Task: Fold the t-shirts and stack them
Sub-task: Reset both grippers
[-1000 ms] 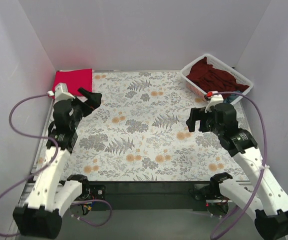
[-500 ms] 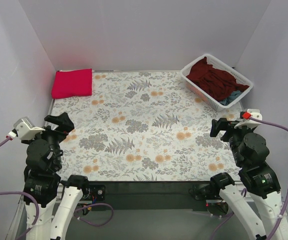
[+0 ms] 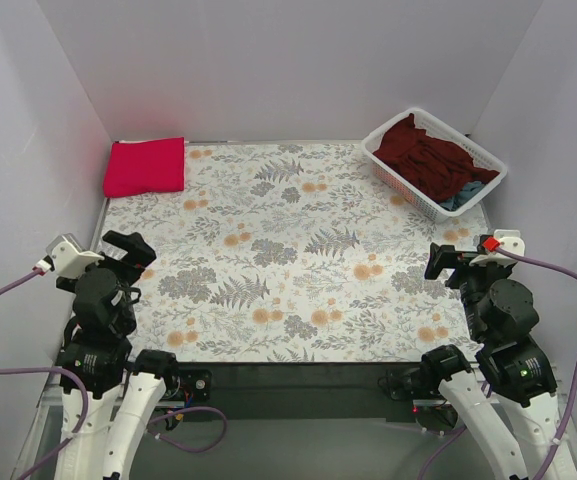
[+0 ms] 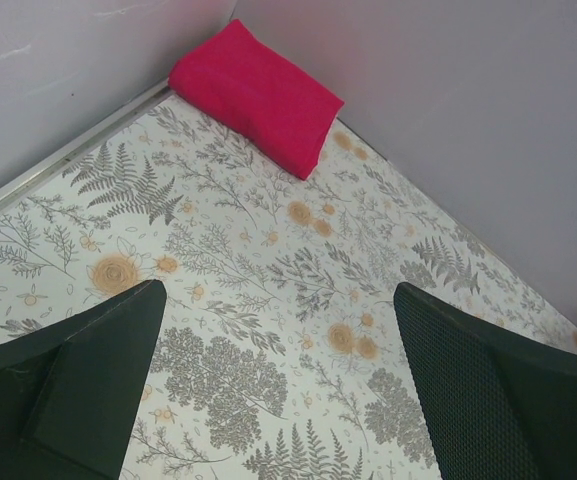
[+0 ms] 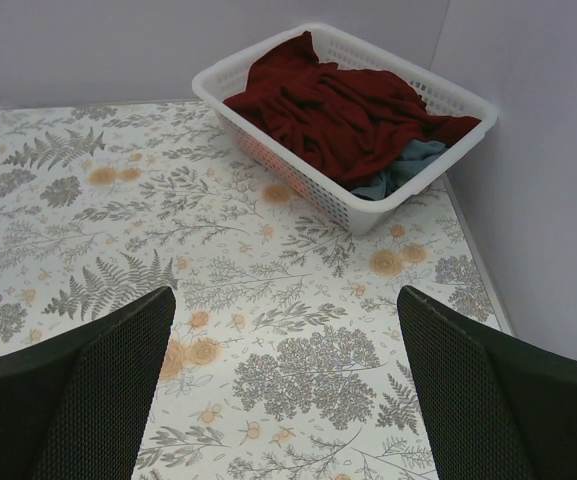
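A folded crimson-red t-shirt [image 3: 146, 166] lies in the far left corner of the table; it also shows in the left wrist view [image 4: 258, 95]. A dark maroon t-shirt [image 3: 426, 153] and a teal-blue one [image 3: 460, 196] lie crumpled in the white mesh basket [image 3: 383, 169]; the right wrist view shows the maroon shirt [image 5: 338, 105] and the teal one [image 5: 398, 172]. My left gripper [image 3: 128, 252] is open and empty, drawn back at the near left. My right gripper [image 3: 450, 262] is open and empty at the near right.
The floral tablecloth [image 3: 288, 250] covers the table between the arms. White walls enclose the left, back and right sides. The basket [image 5: 230, 95] stands in the far right corner. Purple cables loop beside both arm bases.
The left arm has pulled back toward the near edge; the right gripper has moved up and out to the right. The left gripper has left the red shirt's corner; the shirt stays folded there.
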`<state>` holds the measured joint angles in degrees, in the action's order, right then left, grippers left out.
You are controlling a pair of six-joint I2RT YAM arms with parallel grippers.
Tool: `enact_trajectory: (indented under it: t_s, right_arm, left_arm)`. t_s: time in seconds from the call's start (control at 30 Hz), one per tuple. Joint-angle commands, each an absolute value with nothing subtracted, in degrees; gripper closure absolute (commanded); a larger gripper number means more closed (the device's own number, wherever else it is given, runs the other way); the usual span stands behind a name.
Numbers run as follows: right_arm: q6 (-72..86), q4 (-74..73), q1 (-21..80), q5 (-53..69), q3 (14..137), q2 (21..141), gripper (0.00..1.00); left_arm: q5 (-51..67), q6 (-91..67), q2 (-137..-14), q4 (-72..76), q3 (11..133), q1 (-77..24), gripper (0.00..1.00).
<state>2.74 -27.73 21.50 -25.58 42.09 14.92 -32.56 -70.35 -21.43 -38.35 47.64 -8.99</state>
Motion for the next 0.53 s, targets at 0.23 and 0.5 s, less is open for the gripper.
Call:
enact_trajectory:
  t_s: [0.23, 0.5]
  right_arm:
    - [0.6, -23.6, 21.4, -24.5, 41.4, 14.0, 0.02]
    - [0.4, -22.9, 21.4, -24.6, 41.1, 13.6, 0.02]
  left_arm:
    - [-32.6, -69.7, -21.0, -33.9, 43.2, -9.6, 0.02]
    - [-31.2, -67.2, -20.6, -32.2, 42.5, -10.3, 0.02]
